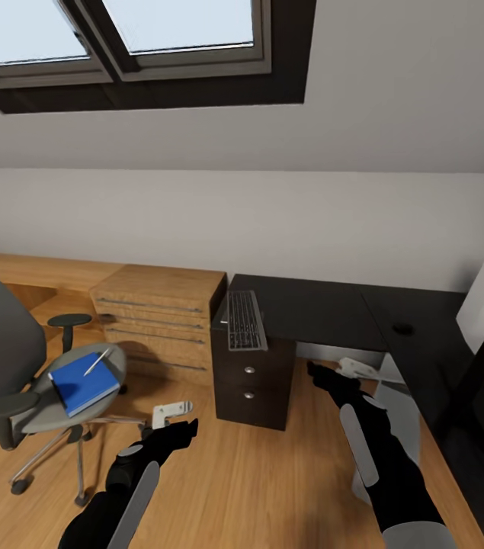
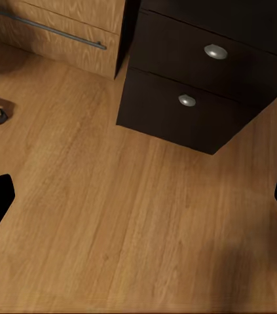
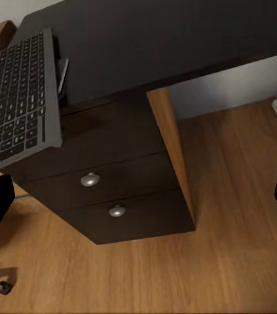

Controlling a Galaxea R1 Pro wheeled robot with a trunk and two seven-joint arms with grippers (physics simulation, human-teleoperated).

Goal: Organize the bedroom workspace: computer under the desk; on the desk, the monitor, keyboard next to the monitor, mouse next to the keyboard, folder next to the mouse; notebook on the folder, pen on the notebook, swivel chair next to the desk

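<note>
Both arms are hanging low over the wood floor, the left gripper (image 1: 184, 428) and right gripper (image 1: 319, 374) each with fingers spread wide and holding nothing. The keyboard (image 1: 245, 320) is lying on the dark desk (image 1: 318, 309) with one end jutting past the edge, while the blue folder (image 1: 83, 381) is sitting on the swivel chair (image 1: 13, 358) with the pen (image 1: 97, 361) on top. The risk I'm seeing: a careless reach nudging that overhanging keyboard off the edge, or tugging the folder and rolling the pen to the floor.
</note>
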